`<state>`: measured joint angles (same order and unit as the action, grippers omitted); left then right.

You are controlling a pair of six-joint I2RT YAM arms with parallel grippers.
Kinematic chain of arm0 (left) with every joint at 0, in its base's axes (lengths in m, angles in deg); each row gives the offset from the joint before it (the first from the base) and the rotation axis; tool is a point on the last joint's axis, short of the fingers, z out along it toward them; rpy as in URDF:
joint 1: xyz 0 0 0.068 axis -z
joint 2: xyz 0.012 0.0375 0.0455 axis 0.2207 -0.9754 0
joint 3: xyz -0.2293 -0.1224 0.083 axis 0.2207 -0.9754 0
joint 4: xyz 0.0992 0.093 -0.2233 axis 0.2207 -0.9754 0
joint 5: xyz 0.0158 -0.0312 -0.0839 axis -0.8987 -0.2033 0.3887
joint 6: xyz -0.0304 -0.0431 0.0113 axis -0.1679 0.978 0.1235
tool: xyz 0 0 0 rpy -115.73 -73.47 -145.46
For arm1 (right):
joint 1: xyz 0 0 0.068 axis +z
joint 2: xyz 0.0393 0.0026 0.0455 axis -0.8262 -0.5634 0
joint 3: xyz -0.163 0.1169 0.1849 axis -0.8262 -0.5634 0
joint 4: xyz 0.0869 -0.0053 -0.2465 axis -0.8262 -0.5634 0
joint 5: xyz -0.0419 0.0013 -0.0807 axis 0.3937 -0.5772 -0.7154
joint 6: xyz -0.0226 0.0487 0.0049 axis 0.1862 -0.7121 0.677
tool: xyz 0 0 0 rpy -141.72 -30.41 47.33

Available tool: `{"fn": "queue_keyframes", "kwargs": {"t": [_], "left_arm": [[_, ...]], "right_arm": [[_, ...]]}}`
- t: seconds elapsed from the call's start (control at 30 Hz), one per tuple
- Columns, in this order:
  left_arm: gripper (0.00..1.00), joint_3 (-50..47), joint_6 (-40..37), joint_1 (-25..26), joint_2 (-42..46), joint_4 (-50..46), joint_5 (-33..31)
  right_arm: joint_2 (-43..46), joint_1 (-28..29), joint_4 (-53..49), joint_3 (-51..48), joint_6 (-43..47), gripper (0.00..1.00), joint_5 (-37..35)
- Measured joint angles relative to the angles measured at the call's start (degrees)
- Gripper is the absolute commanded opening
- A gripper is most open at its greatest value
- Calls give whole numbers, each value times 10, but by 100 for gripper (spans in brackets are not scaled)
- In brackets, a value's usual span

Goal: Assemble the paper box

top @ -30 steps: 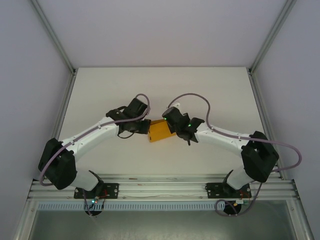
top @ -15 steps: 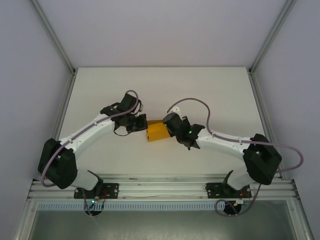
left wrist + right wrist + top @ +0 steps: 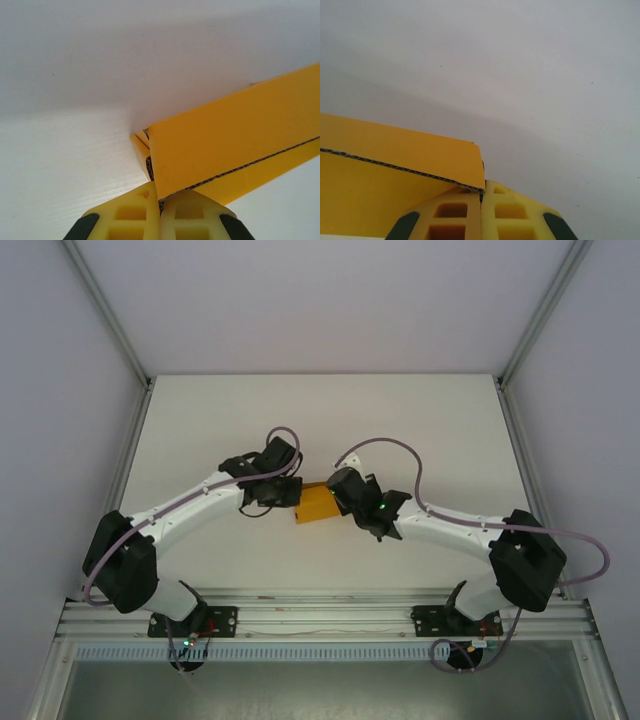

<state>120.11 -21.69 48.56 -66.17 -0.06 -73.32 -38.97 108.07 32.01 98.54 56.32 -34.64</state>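
The paper box (image 3: 317, 503) is bright orange-yellow card, folded into a small rectangular shape at mid-table between both arms. My left gripper (image 3: 285, 492) sits at its left end. In the left wrist view the yellow fingers (image 3: 131, 215) are pressed together with the box's corrugated edge (image 3: 220, 150) pinched in the seam of the left gripper (image 3: 160, 202). My right gripper (image 3: 343, 498) holds the box's right end. In the right wrist view its fingers (image 3: 512, 210) are closed on the corner of a box panel (image 3: 400, 150), at the right gripper (image 3: 481, 196).
The white table (image 3: 320, 420) stretches behind the box. Aluminium frame posts (image 3: 110, 315) rise at the left and right (image 3: 545, 310). A rail (image 3: 320, 615) carrying the arm bases runs along the near edge.
The left gripper has stayed closed on the box's left end. The right gripper shifted slightly toward the near edge and stays on the box.
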Motion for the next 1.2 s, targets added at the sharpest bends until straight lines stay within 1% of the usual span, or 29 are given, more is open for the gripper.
{"fn": "queue_keyframes", "kwargs": {"t": [0.13,0.23,0.27,0.33,0.4,0.43,0.57,0.6,0.67,0.77,0.83,0.93,1.1,1.2], "left_arm": [[0,-18,1,28,2,23,-51],[0,-31,3,60,5,34,-107],[0,-33,4,71,4,37,-130],[0,-36,7,89,1,41,-164],[0,-43,8,104,0,51,-191],[0,-47,9,108,0,58,-200],[0,-51,9,116,-2,77,-212],[0,-51,9,117,-3,79,-213],[0,-51,7,118,-3,81,-214],[0,-51,7,118,-3,82,-214],[0,-51,7,118,-3,82,-214],[0,-51,7,118,-3,82,-215],[0,-51,5,123,-3,82,-217],[0,-51,0,126,-3,82,-217]], "right_arm": [[8,0,15,-15,-2,0,2],[14,0,19,-21,-10,0,3],[16,0,20,-23,-14,2,4],[24,0,19,-28,-22,11,6],[37,0,16,-37,-29,14,12],[45,0,14,-42,-31,18,16],[82,-5,8,-52,-47,44,44],[92,-11,7,-52,-54,49,55],[115,-32,6,-52,-67,58,84],[148,-70,9,-53,-81,65,132],[160,-84,14,-53,-87,65,154],[154,-93,14,-48,-97,63,174],[94,-112,-11,-7,-123,58,183],[65,-120,-21,2,-136,53,189]]}}
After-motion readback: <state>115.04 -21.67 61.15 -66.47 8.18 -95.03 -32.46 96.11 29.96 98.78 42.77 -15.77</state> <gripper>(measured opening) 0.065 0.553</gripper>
